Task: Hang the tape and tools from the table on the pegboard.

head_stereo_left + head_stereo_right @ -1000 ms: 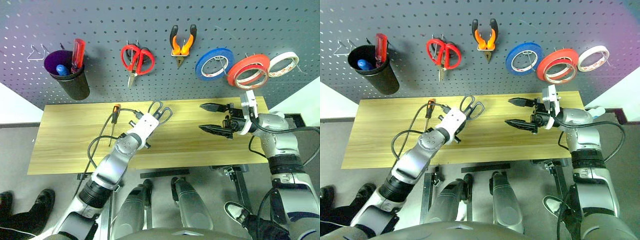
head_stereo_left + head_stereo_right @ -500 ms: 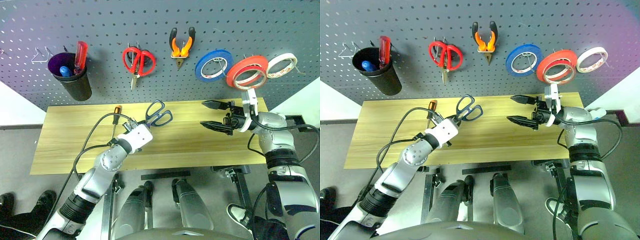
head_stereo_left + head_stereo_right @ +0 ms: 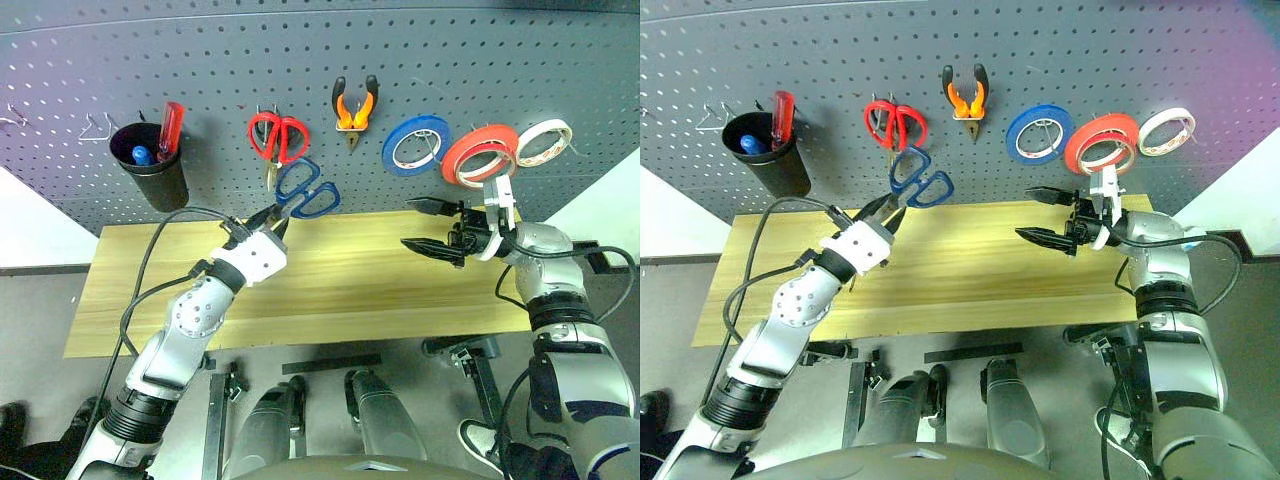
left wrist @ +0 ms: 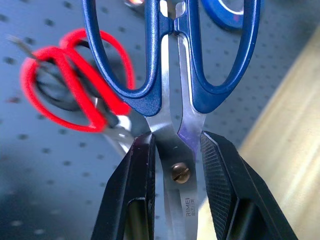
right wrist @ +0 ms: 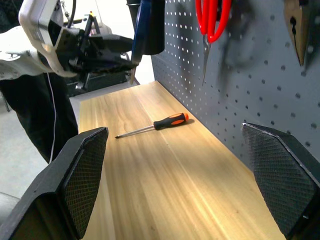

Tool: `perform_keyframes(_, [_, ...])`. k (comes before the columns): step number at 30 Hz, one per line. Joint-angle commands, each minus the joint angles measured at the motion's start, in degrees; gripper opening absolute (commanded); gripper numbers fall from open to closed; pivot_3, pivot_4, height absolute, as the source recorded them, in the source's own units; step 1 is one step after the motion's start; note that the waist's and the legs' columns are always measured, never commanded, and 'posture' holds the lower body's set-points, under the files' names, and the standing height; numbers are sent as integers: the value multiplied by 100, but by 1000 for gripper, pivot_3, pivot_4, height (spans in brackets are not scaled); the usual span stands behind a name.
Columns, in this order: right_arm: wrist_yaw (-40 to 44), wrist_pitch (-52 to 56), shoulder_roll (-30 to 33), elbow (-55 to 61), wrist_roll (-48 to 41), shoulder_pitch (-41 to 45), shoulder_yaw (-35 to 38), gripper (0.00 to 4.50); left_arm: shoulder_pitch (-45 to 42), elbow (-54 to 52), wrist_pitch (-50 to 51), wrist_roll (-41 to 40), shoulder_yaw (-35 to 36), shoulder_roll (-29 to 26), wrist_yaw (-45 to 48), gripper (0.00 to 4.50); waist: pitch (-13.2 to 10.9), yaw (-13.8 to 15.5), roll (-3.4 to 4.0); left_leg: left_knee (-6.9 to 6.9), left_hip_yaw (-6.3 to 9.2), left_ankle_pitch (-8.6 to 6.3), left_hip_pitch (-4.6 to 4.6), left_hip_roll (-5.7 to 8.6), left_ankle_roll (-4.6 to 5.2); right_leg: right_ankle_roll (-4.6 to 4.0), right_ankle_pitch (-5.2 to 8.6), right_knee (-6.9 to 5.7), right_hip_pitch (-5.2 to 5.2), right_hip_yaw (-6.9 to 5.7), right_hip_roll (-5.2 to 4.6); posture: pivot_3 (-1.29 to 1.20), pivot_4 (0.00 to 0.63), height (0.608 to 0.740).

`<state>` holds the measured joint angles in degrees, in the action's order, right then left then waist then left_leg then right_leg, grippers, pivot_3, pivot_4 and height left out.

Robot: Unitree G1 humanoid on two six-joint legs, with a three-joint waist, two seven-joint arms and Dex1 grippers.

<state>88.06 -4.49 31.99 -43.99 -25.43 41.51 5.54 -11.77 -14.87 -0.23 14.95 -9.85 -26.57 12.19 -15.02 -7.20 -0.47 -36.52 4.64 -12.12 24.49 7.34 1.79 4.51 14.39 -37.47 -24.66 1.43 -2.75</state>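
My left gripper point(image 3: 268, 218) is shut on the blades of the scissors point(image 3: 307, 190), whose dark blue-black handles point up. It holds them off the table point(image 3: 380, 290), in front of the pegboard point(image 3: 200, 60) and just below the red scissors point(image 3: 278, 137). In the left wrist view both fingers point(image 4: 140, 170) clamp the blades point(image 4: 172, 145) at the pivot screw. My right gripper point(image 3: 430, 226) hangs open and empty over the table's right part. The pliers point(image 3: 354, 103) and the red-orange tape point(image 3: 480, 155) hang on the pegboard. The orange-black screwdriver point(image 5: 155, 125) lies on the table near the pegboard.
A blue tape roll point(image 3: 415, 145) and a white one point(image 3: 545, 142) hang beside the red-orange tape. At the left of the pegboard a black cup point(image 3: 150, 170) holds a red screwdriver, with bare wire hooks point(image 3: 95, 125) beside it.
My left gripper has lifted the scissors off the table and up in front of the pegboard, turning them handles-up. The right gripper has stayed open in place. The camera view has shifted.
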Motion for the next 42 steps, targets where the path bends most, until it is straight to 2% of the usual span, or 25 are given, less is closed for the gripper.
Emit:
perform_keyframes(1, [56, -156, -1, -96, 7, 205, 162, 4500, 54, -356, -22, -1, 339, 65, -97, 1018, 38, 0, 8, -1, 0, 0, 0, 0, 0, 0, 0, -1, 1, 0, 0, -231, 148, 740])
perform_keyframes(12, [61, -256, -46, -253, 127, 291, 166, 4500, 253, -551, 88, 69, 653, 247, -137, 1018, 56, 4, 20, -51, 0, -4, -1, -1, 4, 2, -1, -34, 10, -1, 3, -224, 155, 740])
perform_keyframes(33, [53, -137, -2, 62, 104, 127, 184, 4500, -278, 322, 140, -120, 862, 534, -205, 1018, 75, -15, 22, -67, -2, -4, -6, -1, 3, 1, -2, -57, 10, 0, 3, -247, 171, 740])
perform_keyframes(42, [62, 36, -59, 596, -17, -78, 181, 4500, -784, 970, 236, -277, 822, 604, -70, 1018, 80, -23, 22, -73, -2, -4, -6, -1, 3, 2, -2, -62, 10, -1, 3, -265, 176, 740])
